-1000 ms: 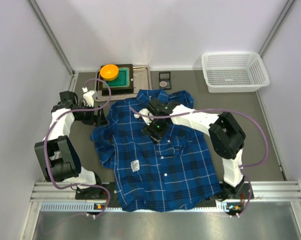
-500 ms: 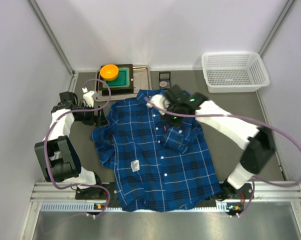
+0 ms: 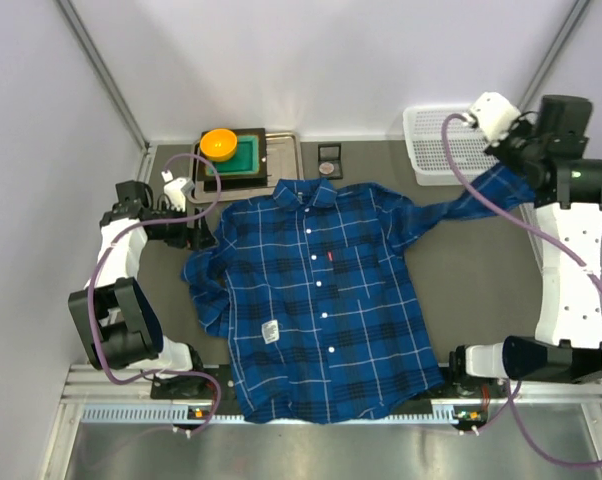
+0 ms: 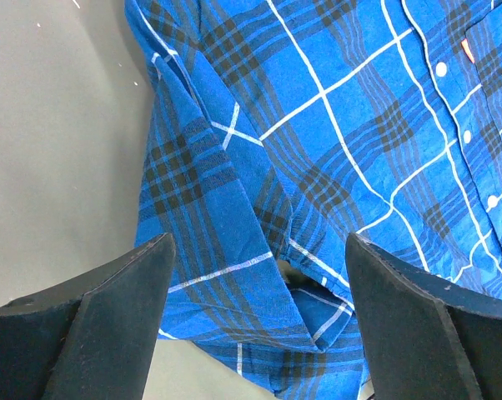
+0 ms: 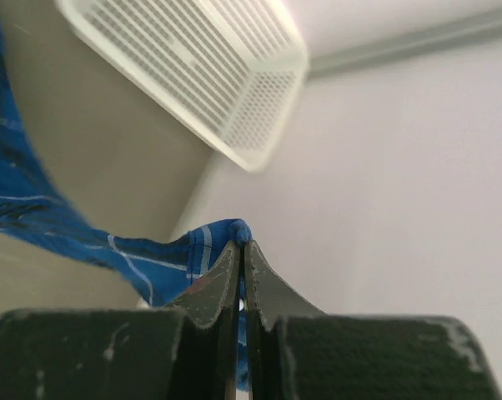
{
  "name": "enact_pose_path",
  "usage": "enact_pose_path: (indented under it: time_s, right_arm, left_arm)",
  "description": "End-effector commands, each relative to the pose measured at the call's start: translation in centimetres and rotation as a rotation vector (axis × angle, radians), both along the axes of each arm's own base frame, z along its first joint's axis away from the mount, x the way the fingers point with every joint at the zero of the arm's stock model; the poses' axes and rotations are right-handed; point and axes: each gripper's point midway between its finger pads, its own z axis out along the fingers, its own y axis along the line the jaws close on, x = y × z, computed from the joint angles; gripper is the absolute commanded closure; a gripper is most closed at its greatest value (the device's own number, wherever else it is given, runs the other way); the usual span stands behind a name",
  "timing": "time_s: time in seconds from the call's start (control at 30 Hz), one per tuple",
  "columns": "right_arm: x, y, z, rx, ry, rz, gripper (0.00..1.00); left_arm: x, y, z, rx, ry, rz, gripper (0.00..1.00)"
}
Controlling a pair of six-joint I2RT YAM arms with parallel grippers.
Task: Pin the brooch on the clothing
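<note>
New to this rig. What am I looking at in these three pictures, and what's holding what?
Two robot arms with two-finger grippers are bolted at the near edge of a grey table. The top view looks down from above; the other two come from cameras on each wrist. A blue plaid button-up shirt lies spread on the table. The right gripper is pinched shut on its sleeve end, held up near the white mesh basket. The left gripper hangs open over the shirt's other side. The small round greyish brooch sits beyond the collar, unheld.
</note>
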Motion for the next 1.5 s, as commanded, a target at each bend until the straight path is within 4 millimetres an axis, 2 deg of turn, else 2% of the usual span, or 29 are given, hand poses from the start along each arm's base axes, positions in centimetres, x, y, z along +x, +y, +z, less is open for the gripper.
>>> enact_pose_path:
  time_s: [0.0,0.03,0.1,0.17,0.2,0.23,0.27,0.33,0.37,0.43,0.47,0.63,0.67,0.73,0.77,0.83,0.87,0.93,0.97,1.07,1.13,1.17,1.23,1.27,1.3,1.43,1.47]
  right_arm:
    - [2.1,-7.1,2.8,-0.144,-0.100,-0.059,1.00]
    - [2.8,-7.9,3.0,-0.162,-0.118,-0.054,1.00]
    - [2.9,-9.8,2.2,-0.172,-0.102,-0.080,1.00]
    - [3.4,-9.8,1.1,-0.164,-0.091,-0.016,1.00]
    - [3.5,-10.5,0.6,-0.171,-0.089,-0.008,1.00]
    - [3.7,-10.2,0.4,-0.197,-0.093,0.051,1.00]
    - [3.8,-10.2,-1.0,-0.205,-0.077,0.091,1.00]
    - [4.1,-9.9,-2.0,-0.256,-0.087,0.203,1.00]
    - [4.0,-9.8,-3.7,-0.270,-0.062,0.238,1.00]
    - [4.4,-9.8,-4.5,-0.342,-0.064,0.313,1.00]
    - [4.6,-9.8,-5.6,-0.347,-0.052,0.343,1.00]
    - [5.4,-10.5,-7.3,-0.373,-0.056,0.430,1.00]
    - [4.9,-11.3,-9.2,-0.373,-0.021,0.431,1.00]
    - [4.0,-12.7,-11.5,-0.440,0.033,0.453,1.00]
    - [2.7,-13.8,-14.2,-0.431,0.088,0.449,1.00]
    - [1.4,-15.0,-16.9,-0.483,0.159,0.468,1.00]
    - [0.2,-15.3,-19.4,-0.467,0.211,0.474,1.00]
    - [-1.6,-16.8,-21.8,-0.497,0.284,0.477,1.00]
    - [-2.7,-16.7,-23.8,-0.481,0.326,0.487,1.00]
    - [-4.8,-17.3,-27.1,-0.478,0.425,0.483,1.00]
    - [-5.3,-17.3,-28.2,-0.480,0.449,0.480,1.00]
    - [-6.0,-17.0,-29.7,-0.468,0.471,0.486,1.00]
    - [-5.6,-18.0,-30.2,-0.527,0.471,0.468,1.00]
    - [-5.9,-18.1,-31.4,-0.523,0.492,0.472,1.00]
    - [-5.5,-18.8,-31.4,-0.554,0.489,0.457,1.00]
    - [-6.5,-20.0,-32.1,-0.577,0.572,0.424,1.00]
    - [-7.1,-19.9,-32.7,-0.582,0.598,0.431,0.95]
  left_arm:
    - [0.9,0.1,2.7,-0.003,-0.076,0.002,0.12]
    - [0.8,0.2,2.7,0.005,-0.075,0.006,0.12]
    - [0.8,0.3,2.7,0.011,-0.073,0.007,0.12]
    - [0.7,0.3,2.6,0.017,-0.069,0.004,0.13]
    - [0.6,0.3,2.6,0.018,-0.066,0.005,0.13]
    - [0.6,0.3,2.6,0.021,-0.068,0.001,0.13]
    - [0.5,0.4,2.6,0.024,-0.064,0.006,0.13]
    - [0.5,0.5,2.5,0.027,-0.063,0.002,0.13]
    - [0.4,0.4,2.5,0.029,-0.062,0.001,0.13]
    - [0.3,0.5,2.4,0.035,-0.056,0.002,0.13]
    - [0.3,0.6,2.4,0.037,-0.054,0.003,0.13]
    - [0.2,0.7,2.3,0.049,-0.051,0.008,0.13]
    - [0.1,0.7,2.2,0.050,-0.046,0.010,0.13]
    - [0.0,0.8,2.1,0.056,-0.044,0.011,0.13]
    - [-0.1,0.8,2.1,0.058,-0.043,0.012,0.13]
    - [-0.2,1.0,1.8,0.066,-0.037,0.010,0.13]
    - [-0.2,1.0,1.8,0.070,-0.036,0.008,0.13]
    - [-0.2,1.1,1.6,0.076,-0.031,0.005,0.13]
    - [-0.2,1.2,1.6,0.080,-0.029,0.007,0.13]
    - [-0.1,1.2,1.4,0.080,-0.023,0.005,0.13]
    - [0.0,1.3,1.2,0.079,-0.019,0.005,0.13]
    - [0.0,1.2,1.2,0.079,-0.019,0.004,0.13]
    - [0.0,1.3,1.2,0.078,-0.018,0.004,0.13]
    - [0.0,1.2,1.3,0.078,-0.019,0.002,0.13]
    - [0.0,1.3,1.2,0.083,-0.020,-0.001,0.13]
    - [-0.4,1.5,1.3,0.103,-0.020,-0.005,0.12]
    - [-0.4,1.5,1.2,0.107,-0.017,-0.007,0.12]
